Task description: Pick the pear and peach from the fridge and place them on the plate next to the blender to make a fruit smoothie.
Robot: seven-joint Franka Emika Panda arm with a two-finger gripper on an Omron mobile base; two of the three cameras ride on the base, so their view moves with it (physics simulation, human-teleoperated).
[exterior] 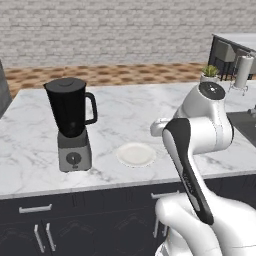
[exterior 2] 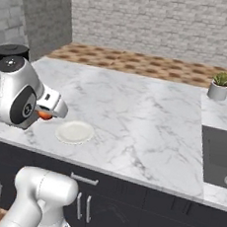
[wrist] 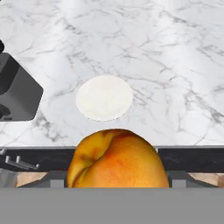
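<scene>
Peach (wrist: 117, 159) clamped in gripper (wrist: 117, 181) | plate (wrist: 104, 97) bare ahead | risk: early release, fruit rolls off counter (wrist: 175, 65)

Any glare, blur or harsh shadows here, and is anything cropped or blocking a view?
Left base view: even light, soft shadows under the blender and plate, no glare; the arm blocks the lower right. Right base view: sharp, flat lighting; peach mostly hidden behind the arm. Hand view: peach looms close, cropped at the bottom, slightly soft; plate clear.
</scene>
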